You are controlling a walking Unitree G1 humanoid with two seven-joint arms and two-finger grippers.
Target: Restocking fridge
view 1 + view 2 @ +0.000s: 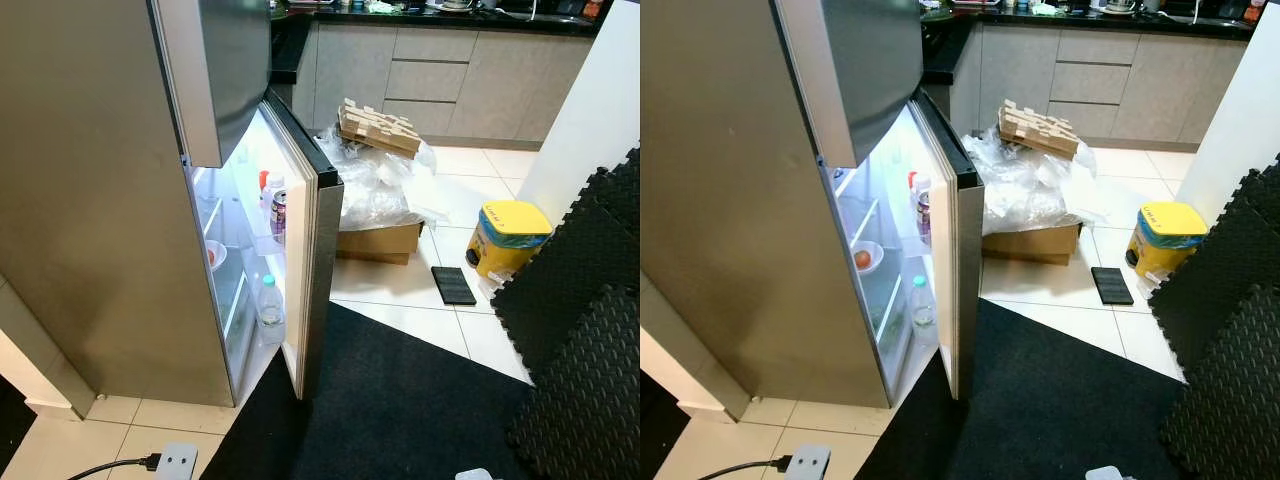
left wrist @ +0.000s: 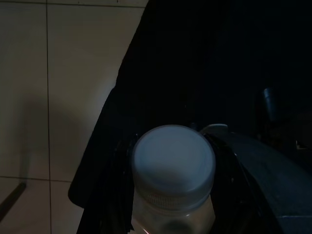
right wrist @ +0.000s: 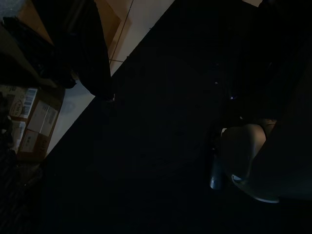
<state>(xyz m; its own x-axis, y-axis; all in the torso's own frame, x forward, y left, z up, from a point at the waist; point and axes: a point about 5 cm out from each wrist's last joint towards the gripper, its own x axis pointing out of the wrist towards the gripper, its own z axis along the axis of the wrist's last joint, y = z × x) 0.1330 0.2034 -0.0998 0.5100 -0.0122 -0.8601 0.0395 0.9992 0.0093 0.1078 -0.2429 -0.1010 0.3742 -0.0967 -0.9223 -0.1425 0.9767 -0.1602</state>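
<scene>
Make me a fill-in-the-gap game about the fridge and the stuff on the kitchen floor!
1. The fridge door stands ____.
2. The small bin on the tiles has a ____ lid.
3. The left gripper holds a bottle with a ____ cap.
4. The clear plastic wrap lies on top of a cardboard ____.

Missing words: open; yellow; white; box

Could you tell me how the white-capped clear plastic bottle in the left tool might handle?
The white-capped clear plastic bottle looks smooth and round, so probably slippery and apt to roll. Its pale contents suggest some weight. The left tool flanks its neck.
</scene>
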